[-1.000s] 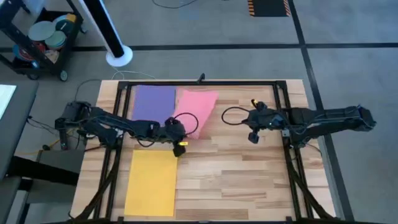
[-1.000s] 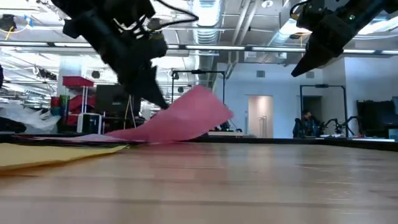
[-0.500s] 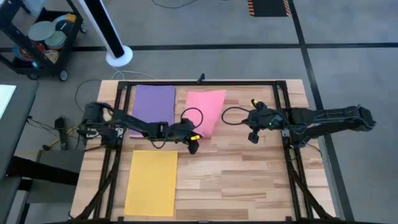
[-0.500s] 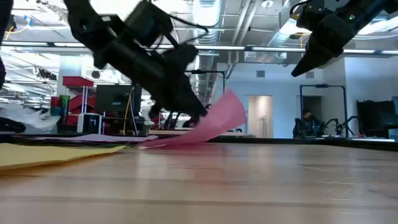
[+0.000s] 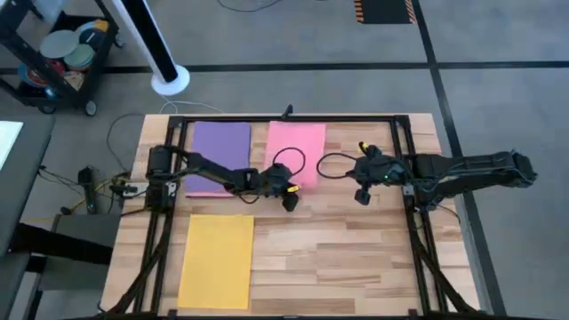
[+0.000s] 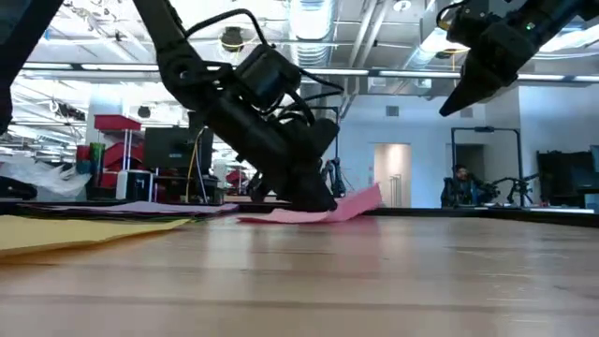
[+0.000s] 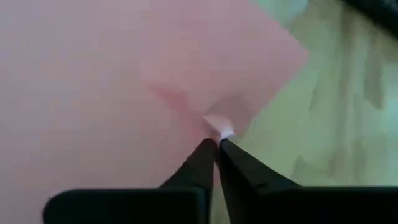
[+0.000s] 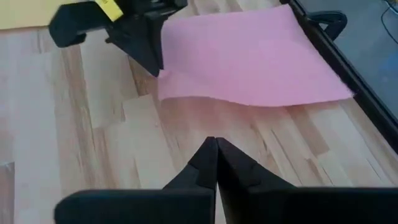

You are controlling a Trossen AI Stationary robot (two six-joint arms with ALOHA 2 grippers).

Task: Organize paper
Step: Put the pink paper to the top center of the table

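Note:
A pink sheet of paper point(image 5: 296, 149) lies at the table's far middle, just right of a purple sheet point(image 5: 218, 147). A yellow sheet point(image 5: 218, 262) lies flat at the near left. My left gripper point(image 5: 290, 197) is shut on the pink sheet's near edge, low over the table point(image 6: 318, 201). My right gripper point(image 5: 362, 197) hangs shut and empty well above the table point(image 6: 451, 105), to the right of the pink sheet. My left gripper pinches the pink sheet's near edge point(image 7: 219, 127), about midway along it, between its two fingertips point(image 8: 155, 65). The fingers slant down toward the table's right. The paper puckers at the pinch. That edge point(image 6: 360, 201) stands slightly off the wood, and the rest lies flat.
A black frame point(image 5: 284, 117) runs around the wooden table top, with rails down both sides. Bare wood point(image 5: 338, 258) fills the near right. Cables loop beside each gripper. A trolley point(image 5: 62, 58) and a white post stand on the floor beyond the far left corner.
My left gripper has moved toward the table's right edge and down, still shut on the pink sheet. The sheet, earlier raised and curled with its near part high, has been drawn right, turned square to the purple sheet and laid almost flat.

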